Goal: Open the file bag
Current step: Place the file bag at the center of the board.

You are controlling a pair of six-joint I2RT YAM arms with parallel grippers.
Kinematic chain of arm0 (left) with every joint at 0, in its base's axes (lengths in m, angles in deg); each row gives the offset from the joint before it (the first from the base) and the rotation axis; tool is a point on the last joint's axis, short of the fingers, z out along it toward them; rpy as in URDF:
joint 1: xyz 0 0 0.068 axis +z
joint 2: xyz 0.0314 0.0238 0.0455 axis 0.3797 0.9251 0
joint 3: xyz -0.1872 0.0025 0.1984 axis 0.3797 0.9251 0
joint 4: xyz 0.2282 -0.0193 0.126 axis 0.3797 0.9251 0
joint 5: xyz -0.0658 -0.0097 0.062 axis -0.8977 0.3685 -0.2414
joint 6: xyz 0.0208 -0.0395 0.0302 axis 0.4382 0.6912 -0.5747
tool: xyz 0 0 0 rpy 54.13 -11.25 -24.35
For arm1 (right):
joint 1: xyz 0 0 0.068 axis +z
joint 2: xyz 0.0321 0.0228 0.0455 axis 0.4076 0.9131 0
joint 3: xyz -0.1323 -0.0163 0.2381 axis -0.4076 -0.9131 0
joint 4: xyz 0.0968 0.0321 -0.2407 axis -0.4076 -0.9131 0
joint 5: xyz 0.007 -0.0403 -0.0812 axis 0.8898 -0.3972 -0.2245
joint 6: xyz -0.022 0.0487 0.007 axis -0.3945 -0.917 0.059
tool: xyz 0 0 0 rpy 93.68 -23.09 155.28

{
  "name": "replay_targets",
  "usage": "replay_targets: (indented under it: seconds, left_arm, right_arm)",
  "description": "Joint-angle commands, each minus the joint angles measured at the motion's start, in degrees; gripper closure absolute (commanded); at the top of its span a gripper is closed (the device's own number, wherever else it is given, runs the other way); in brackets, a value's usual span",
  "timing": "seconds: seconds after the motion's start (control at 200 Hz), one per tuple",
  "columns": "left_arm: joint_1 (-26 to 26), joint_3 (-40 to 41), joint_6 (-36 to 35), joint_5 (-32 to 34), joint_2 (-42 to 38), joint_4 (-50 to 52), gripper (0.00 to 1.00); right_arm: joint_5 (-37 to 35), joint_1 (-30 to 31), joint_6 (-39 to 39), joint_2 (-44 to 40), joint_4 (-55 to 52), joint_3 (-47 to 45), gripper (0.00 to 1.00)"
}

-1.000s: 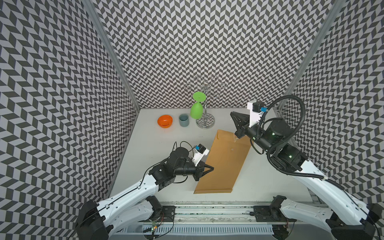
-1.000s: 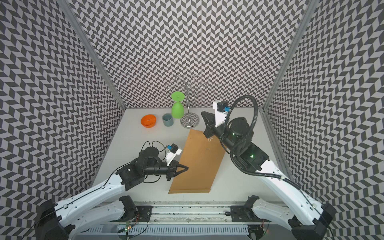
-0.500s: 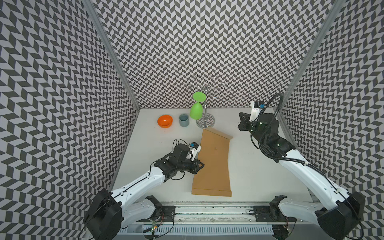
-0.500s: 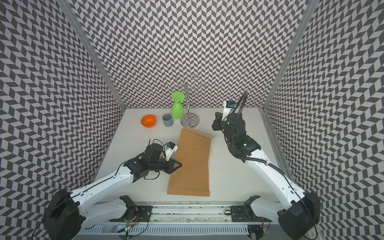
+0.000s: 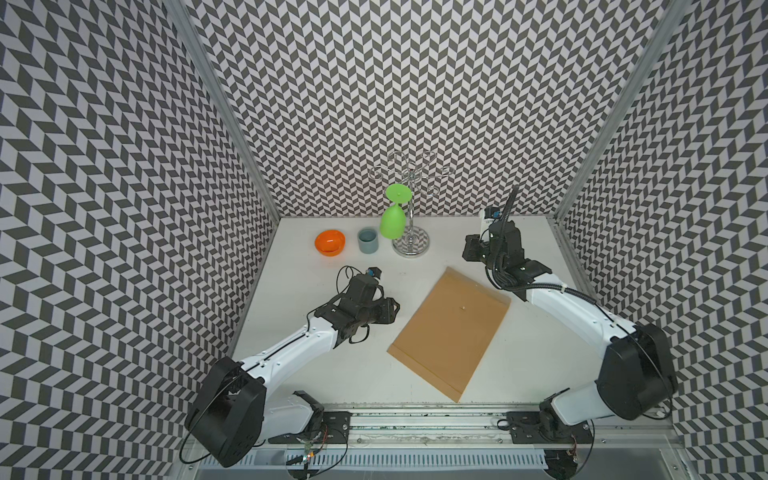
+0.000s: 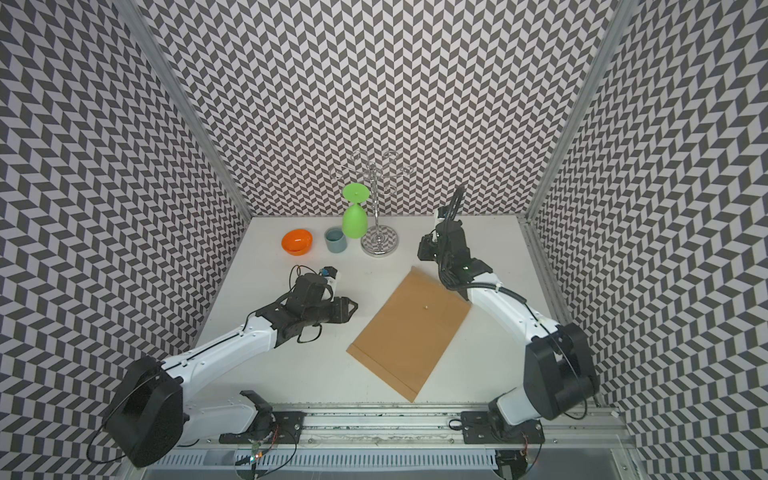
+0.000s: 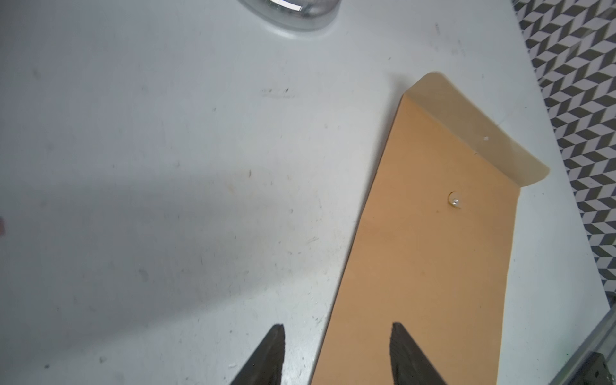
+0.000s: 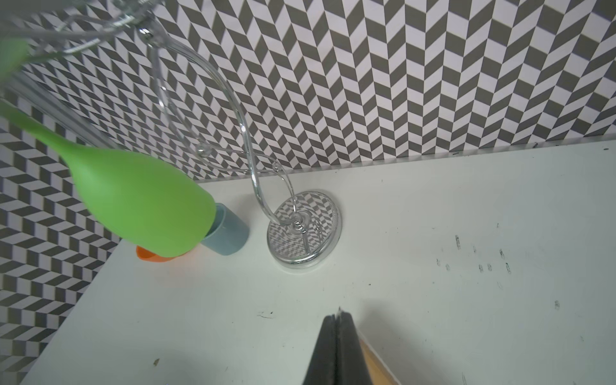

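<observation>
The file bag [image 5: 451, 332] [image 6: 409, 332], a flat brown envelope, lies slanted on the white table with its small round button [image 5: 463, 308] facing up. In the left wrist view the file bag [image 7: 426, 266] has its flap [image 7: 476, 133] standing up at the far end, beyond the button [image 7: 455, 201]. My left gripper [image 5: 392, 309] [image 7: 336, 328] is open, just left of the bag's long edge, holding nothing. My right gripper [image 5: 467, 249] [image 8: 338, 315] is shut near the bag's far corner [image 8: 376, 366]. A tiny white sliver shows at its tips. No string shows clearly.
At the back stand an orange bowl [image 5: 330, 242], a grey-blue cup [image 5: 368, 240] and a chrome rack [image 5: 410, 242] with a green glass [image 5: 392, 222] hanging upside down. Patterned walls close three sides. A metal rail [image 5: 415, 419] runs along the front.
My left gripper has opened, let go of the bag's edge and drawn back left. My right gripper has pulled back from over the bag. The bag now lies slanted with its flap up.
</observation>
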State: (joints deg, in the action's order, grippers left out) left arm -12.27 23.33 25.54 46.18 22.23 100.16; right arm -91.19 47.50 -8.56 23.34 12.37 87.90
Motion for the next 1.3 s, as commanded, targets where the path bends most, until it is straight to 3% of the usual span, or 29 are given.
replay_targets:
  seconds: [0.0,0.09,0.14,0.25,0.726,0.891,1.117,1.207,1.297]
  left_arm:
    - [-7.38,-1.18,1.44,-0.46,-0.76,-5.39,0.61]
    - [-13.29,-0.96,3.9,-4.87,3.88,-8.1,0.91]
    - [-15.41,0.14,5.26,-7.04,5.92,-10.3,1.0]
    - [-17.75,3.24,6.12,-7.46,8.23,-12.39,1.0]
    - [-16.74,10.17,3.8,-5.96,16.19,-15.07,1.0]
    - [-13.82,11.35,2.85,-8.37,17.98,-16.67,1.0]
    - [-13.66,13.16,3.47,-11.14,17.66,-19.39,1.0]
    - [-13.7,13.58,3.94,-11.6,17.35,-19.79,1.0]
    - [-13.68,13.77,3.88,-11.29,16.62,-19.7,1.0]
  right_arm:
    - [1.42,-0.33,0.32,3.09,3.68,2.44,1.0]
    - [1.27,-1.51,0.42,5.14,4.52,2.85,1.0]
    - [1.94,-2.93,0.02,6.37,4.46,3.6,1.0]
    - [3.41,-6.74,-1.2,8.98,4.84,5.54,1.0]
    - [4.37,-18.17,-3.8,23.42,3.31,15.69,1.0]
    - [8.74,-19.0,-4.61,29.91,1.16,21.06,1.0]
    - [13.1,-18.21,-5.79,36.43,-2.16,28.92,1.0]
    - [11.72,-18.06,-5.34,35.86,-3.69,30.38,0.78]
    - [9.05,-18.02,-3.69,33.04,-5.15,30.44,0.5]
